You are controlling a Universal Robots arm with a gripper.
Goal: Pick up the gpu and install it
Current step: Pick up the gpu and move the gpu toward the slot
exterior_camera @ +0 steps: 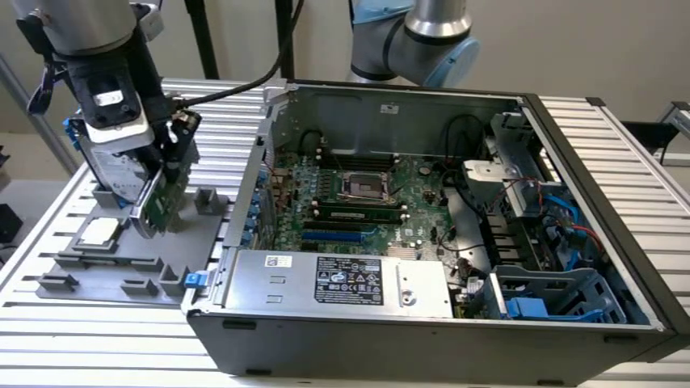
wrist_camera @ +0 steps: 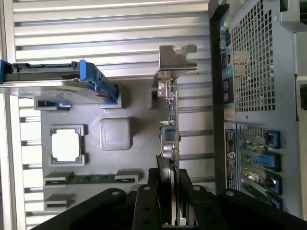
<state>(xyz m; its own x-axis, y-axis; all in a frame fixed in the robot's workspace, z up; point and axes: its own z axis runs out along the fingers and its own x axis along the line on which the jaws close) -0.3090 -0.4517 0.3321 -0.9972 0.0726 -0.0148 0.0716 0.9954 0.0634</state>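
The gripper [exterior_camera: 173, 153] is clamping the gpu [exterior_camera: 160, 200] by its upper edge, over the grey tray [exterior_camera: 108, 271] at the exterior view's left, well apart from the open case [exterior_camera: 323, 339]. The card is hanging tilted, with its lower end in the air above the tray, clear of its holder. To my eye the lift is the step in hand, and it's calling for a straight pull along the card's own plane. The hard drive [exterior_camera: 111, 174] is standing just beside it, and a sideways swing could be clipping that. In the wrist view the fingers [wrist_camera: 146, 201] are pressing both faces of the card, seen edge-on. It's looking thin — a green board with small components bulging on one side — and a silver bracket [wrist_camera: 176, 57] is bending over at the far end.
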